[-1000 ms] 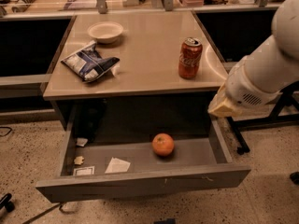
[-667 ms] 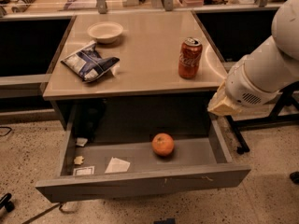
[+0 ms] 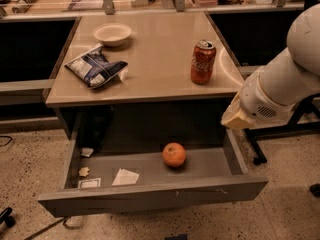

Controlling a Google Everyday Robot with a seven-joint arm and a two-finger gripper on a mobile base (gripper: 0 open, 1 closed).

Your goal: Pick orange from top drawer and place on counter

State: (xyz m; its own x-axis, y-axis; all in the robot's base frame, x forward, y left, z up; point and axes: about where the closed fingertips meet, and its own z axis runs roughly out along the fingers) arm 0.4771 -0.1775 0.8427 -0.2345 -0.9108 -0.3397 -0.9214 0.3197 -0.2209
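Note:
The orange lies on the floor of the open top drawer, right of centre, beside paper scraps. The counter is the beige tabletop above the drawer. My white arm comes in from the right. My gripper is at the arm's lower end, by the counter's front right corner and above the drawer's right wall. It is up and to the right of the orange and does not touch it.
On the counter stand a red soda can, a blue-and-white chip bag and a white bowl. Black chair legs stand on the speckled floor to the right. Dark shelving flanks the counter on both sides.

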